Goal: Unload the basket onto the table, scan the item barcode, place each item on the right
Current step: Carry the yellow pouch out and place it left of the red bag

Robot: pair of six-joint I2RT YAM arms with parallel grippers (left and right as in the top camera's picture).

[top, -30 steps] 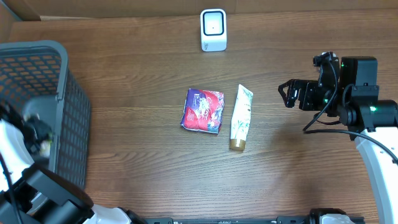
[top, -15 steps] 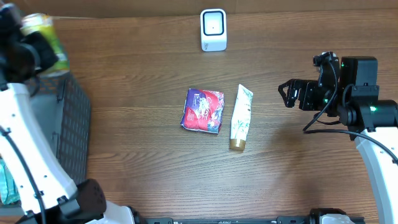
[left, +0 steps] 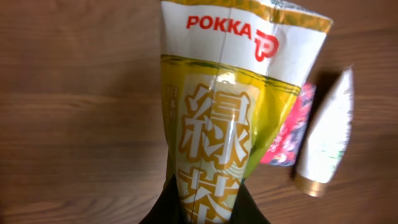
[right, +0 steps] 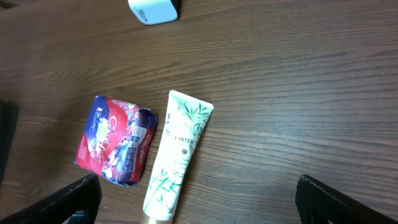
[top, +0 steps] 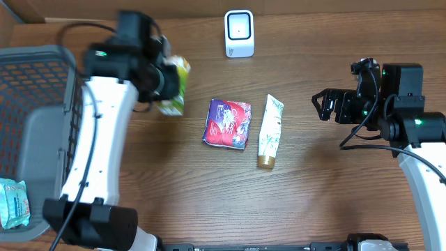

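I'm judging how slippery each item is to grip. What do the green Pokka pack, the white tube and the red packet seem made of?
Pokka pack: probably glossy plastic film; bright glare streaks, and it narrows where pinched.
White tube: smooth, semi-matte plastic, likely; soft even sheen, flat crimped end.
Red packet: thin shiny film; wrinkles with small highlights.

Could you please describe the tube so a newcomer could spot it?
From the scanner at the table's far edge, look mid-table, where two items lie side by side. The tube is long, white with green leaves and a gold cap; the packet beside it is squat and red.
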